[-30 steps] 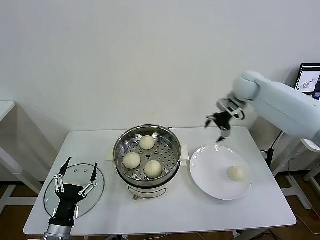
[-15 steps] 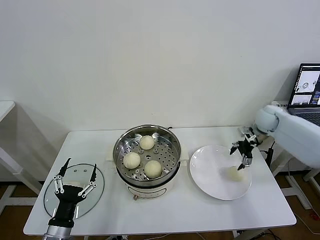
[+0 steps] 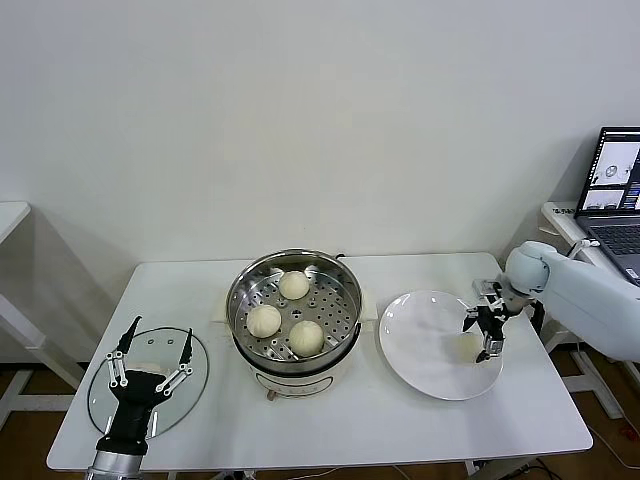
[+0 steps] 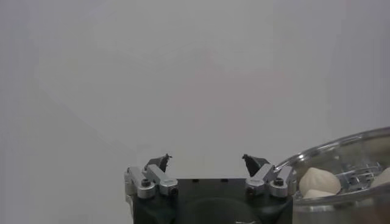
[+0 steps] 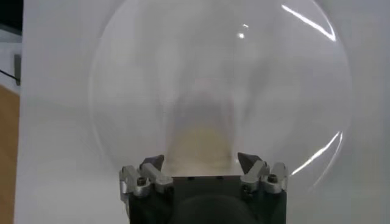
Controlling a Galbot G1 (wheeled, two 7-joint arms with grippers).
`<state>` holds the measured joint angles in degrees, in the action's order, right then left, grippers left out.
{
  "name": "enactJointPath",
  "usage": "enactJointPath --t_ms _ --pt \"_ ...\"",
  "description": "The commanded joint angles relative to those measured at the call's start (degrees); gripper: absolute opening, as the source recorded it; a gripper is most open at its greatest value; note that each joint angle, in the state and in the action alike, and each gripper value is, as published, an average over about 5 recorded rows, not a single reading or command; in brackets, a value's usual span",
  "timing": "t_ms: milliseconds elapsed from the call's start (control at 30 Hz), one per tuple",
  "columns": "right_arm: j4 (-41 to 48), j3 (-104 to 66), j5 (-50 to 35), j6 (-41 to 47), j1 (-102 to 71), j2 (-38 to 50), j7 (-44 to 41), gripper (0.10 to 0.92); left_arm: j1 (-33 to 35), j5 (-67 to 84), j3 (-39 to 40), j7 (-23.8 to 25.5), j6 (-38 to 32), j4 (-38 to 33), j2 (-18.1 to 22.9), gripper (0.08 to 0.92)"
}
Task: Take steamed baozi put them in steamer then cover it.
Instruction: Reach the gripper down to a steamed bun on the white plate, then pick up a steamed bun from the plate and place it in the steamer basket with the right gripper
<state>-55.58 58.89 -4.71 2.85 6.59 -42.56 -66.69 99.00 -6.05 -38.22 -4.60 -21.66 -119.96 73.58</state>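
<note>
The steel steamer stands mid-table on its white base, uncovered, with three baozi on its tray. A fourth baozi lies on the white plate. My right gripper is open just above and around that baozi; in the right wrist view the blurred bun lies between the open fingertips of the gripper. My left gripper is open and empty, parked over the glass cover at the table's front left. The left wrist view shows that gripper and the steamer.
A laptop stands on a side table to the right, past the table's edge. Another white table's corner is at the far left. A wall runs behind the table.
My right arm has swung from high behind the plate down to the plate, and its open gripper now sits at the baozi. The left arm has not moved.
</note>
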Motion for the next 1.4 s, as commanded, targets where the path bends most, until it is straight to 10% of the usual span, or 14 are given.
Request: enactJointPath --t_ms 33,400,700,1033,1400 --pt "-0.77 0.13 0.62 0.58 -0.94 0.09 1.15 0.765 -0.08 0.06 -0.01 0.0 -0.03 0.24 -0.03 0.823" --pt "-3.1 4.32 -0.35 -0.21 13.6 -1.28 -6.12 0.67 -0.29 0.08 0.41 -0.02 0.18 -0.1 -0.2 0.823" --pt "-5.53 18.9 -16.75 1.82 35.9 -12.25 -15.0 0.67 -0.81 0.2 0.77 -0.09 0.17 -0.36 -0.6 0.823" --pt "-12.06 26.51 -33.32 7.29 43.14 -26.16 -10.77 0.67 -1.76 0.49 1.05 -0.23 0.14 0.24 -0.96 0.823" --pt "-11.76 28.47 -30.74 8.69 37.96 -33.09 -4.3 0.67 -1.9 0.49 1.28 -0.38 0.02 0.17 -0.71 0.823"
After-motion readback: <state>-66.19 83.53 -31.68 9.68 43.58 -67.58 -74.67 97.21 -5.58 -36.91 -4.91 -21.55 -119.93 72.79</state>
